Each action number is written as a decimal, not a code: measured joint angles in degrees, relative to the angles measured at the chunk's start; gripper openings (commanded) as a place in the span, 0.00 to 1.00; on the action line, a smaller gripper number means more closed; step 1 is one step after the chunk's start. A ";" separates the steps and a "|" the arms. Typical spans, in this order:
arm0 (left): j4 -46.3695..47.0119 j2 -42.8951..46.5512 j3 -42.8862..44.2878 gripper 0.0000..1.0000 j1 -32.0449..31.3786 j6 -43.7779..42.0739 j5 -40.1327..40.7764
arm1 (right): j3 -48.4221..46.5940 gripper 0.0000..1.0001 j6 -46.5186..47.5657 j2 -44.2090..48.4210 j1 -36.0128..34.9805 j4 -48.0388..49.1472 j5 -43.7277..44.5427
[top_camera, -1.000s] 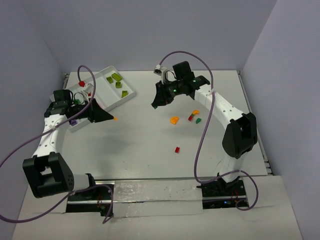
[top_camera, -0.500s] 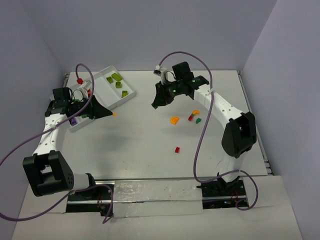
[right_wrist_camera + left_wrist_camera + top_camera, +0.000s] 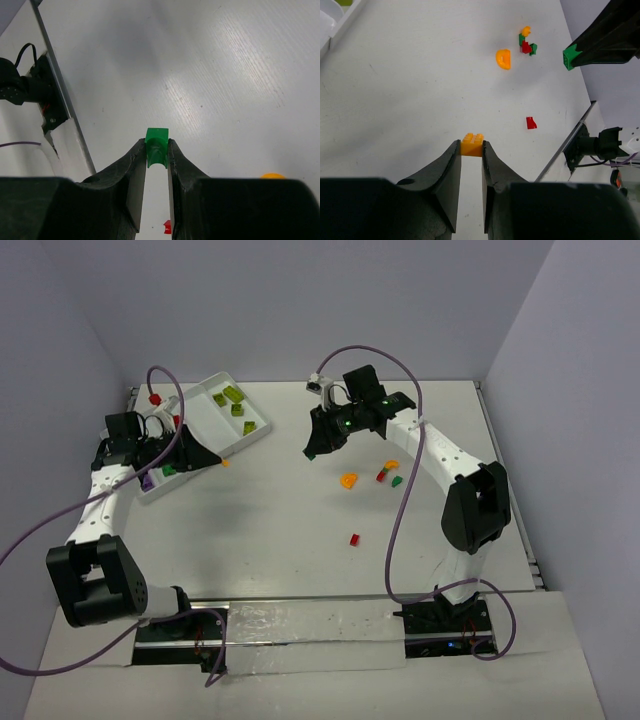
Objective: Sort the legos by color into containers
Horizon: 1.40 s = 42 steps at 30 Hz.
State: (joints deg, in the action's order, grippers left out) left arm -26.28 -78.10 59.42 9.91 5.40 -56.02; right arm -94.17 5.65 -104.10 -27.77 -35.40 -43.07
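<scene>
My left gripper (image 3: 222, 462) is shut on an orange brick (image 3: 472, 144), held above the table just right of the white tray (image 3: 262, 430). My right gripper (image 3: 311, 452) is shut on a green brick (image 3: 157, 144), held over the table's back middle. The same green brick shows in the left wrist view (image 3: 570, 57). The tray holds lime bricks (image 3: 233, 396), a red brick (image 3: 178, 424), a green brick (image 3: 168, 471) and a purple brick (image 3: 147, 483). Loose on the table lie an orange half-round (image 3: 348, 480), a small cluster of red, green and orange bricks (image 3: 387, 474), and a lone red brick (image 3: 354, 539).
The tray sits at the back left corner, angled. Purple cables loop over both arms. A metal rail (image 3: 300, 625) runs along the near table edge between the arm bases.
My left gripper has moved back and slightly left with the orange brick, closer to the tray. My right gripper has barely shifted.
</scene>
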 measured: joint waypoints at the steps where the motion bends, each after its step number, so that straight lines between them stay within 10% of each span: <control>1: 0.05 -0.15 0.07 0.00 0.00 0.18 0.60 | 0.00 0.00 0.02 -0.02 0.00 -0.02 -0.03; 19: 2.07 -14.77 13.61 0.00 -1.17 1.87 18.80 | -0.44 0.00 -0.05 -1.87 0.00 -0.68 -0.10; 42: 8.99 -43.68 37.69 0.40 -9.09 -1.85 48.86 | -2.29 0.00 -0.24 -4.12 0.00 -1.90 0.45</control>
State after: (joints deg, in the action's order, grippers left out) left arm -17.29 -121.77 97.11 0.82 3.56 -7.16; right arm -96.47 5.41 -108.22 -27.77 -37.30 -42.62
